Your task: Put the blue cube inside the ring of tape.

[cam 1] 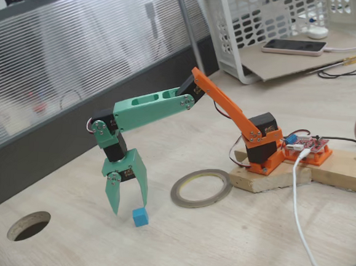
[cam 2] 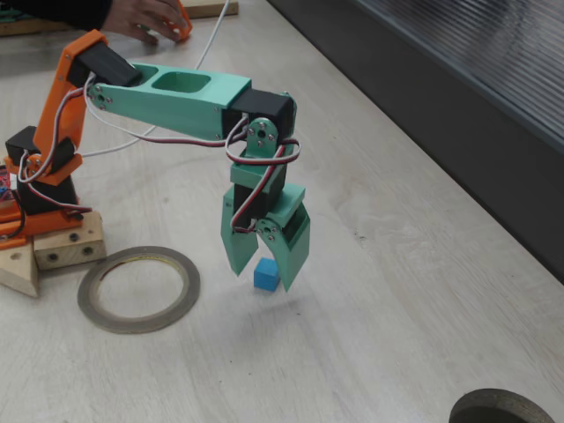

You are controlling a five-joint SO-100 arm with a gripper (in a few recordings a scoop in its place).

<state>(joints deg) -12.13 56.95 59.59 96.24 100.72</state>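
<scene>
The blue cube [cam 1: 140, 217] [cam 2: 264, 277] rests on the pale wooden table. My green gripper [cam 1: 129, 206] [cam 2: 261, 278] hangs open, pointing down, with its tips just above the table around the cube. In one fixed view the cube shows between the two fingers, partly behind one of them. In the other it sits just beside one fingertip [cam 1: 143, 199]. The jaws are not touching it as far as I can tell. The ring of tape [cam 1: 177, 192] [cam 2: 88, 300] lies flat between the cube and the arm's base, its hollow centre empty.
The orange arm base [cam 1: 264, 153] is fixed on wooden blocks [cam 1: 267, 180] with a red circuit board [cam 1: 309, 145] and a white cable [cam 1: 300, 223]. A dark round hole [cam 1: 29, 225] [cam 2: 502, 407] is cut in the table. A white basket [cam 1: 267, 23] and a phone [cam 1: 294, 47] stand behind.
</scene>
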